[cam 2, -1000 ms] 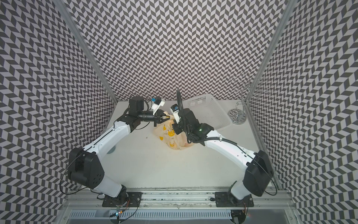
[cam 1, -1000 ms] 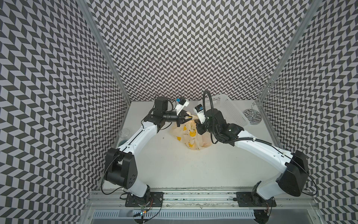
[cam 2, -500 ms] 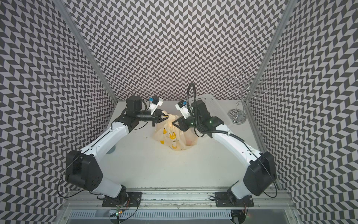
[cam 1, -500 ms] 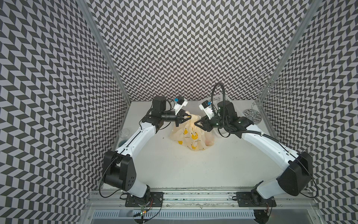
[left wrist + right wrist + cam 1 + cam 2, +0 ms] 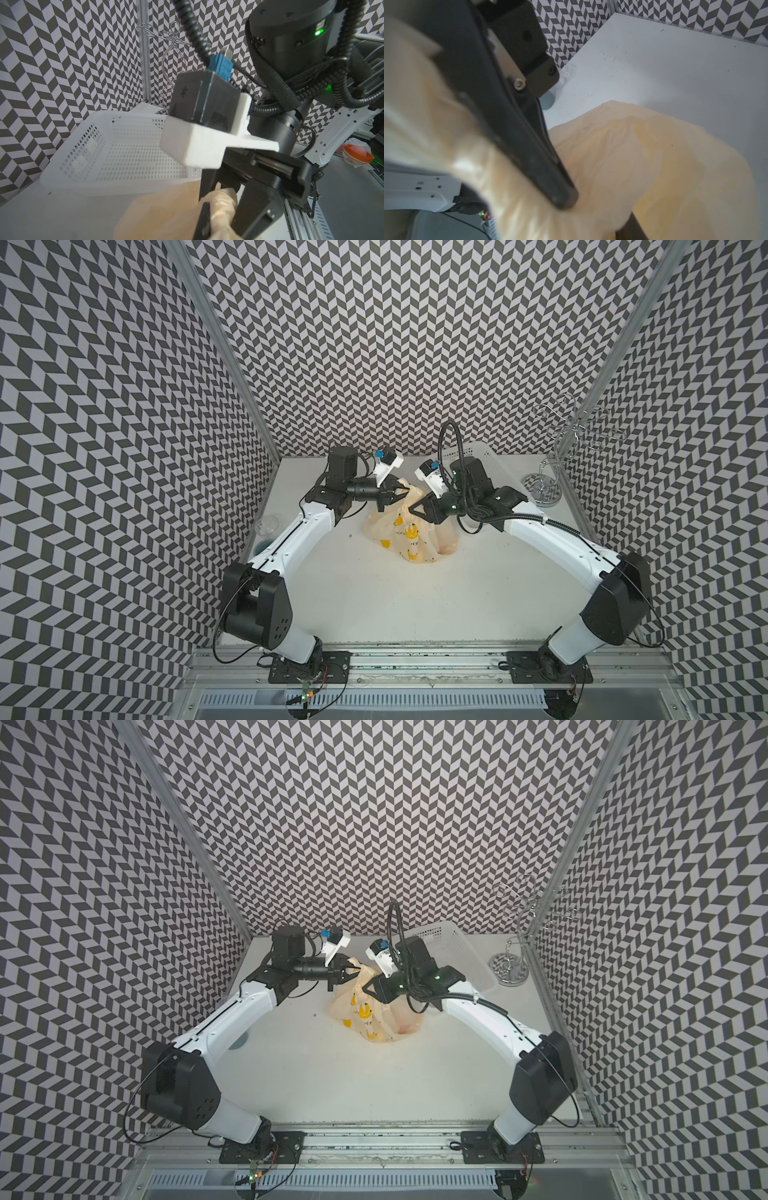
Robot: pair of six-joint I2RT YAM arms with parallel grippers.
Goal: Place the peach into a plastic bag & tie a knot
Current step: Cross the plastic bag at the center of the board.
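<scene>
The cream-yellow plastic bag (image 5: 405,531) (image 5: 361,1011) lies on the white table, banana print up. A pinkish peach (image 5: 446,545) shows through its right part. My left gripper (image 5: 402,490) (image 5: 356,970) is shut on the raised top of the bag. My right gripper (image 5: 414,508) (image 5: 368,988) faces it from the right. In the left wrist view its fingers (image 5: 257,209) sit on both sides of the twisted handle bunch (image 5: 223,199). In the right wrist view plastic fills the gap of the right gripper (image 5: 598,214). Any knot is hidden by the grippers.
A white perforated basket (image 5: 486,460) (image 5: 124,149) stands at the back right, just behind my right wrist. A wire stand (image 5: 548,485) is in the far right corner. A small clear cup (image 5: 268,526) sits at the table's left edge.
My right gripper drew back to the right off the bag, opened, and has come back in and is closing round the twisted handle. The left gripper stayed shut and shifted only slightly.
</scene>
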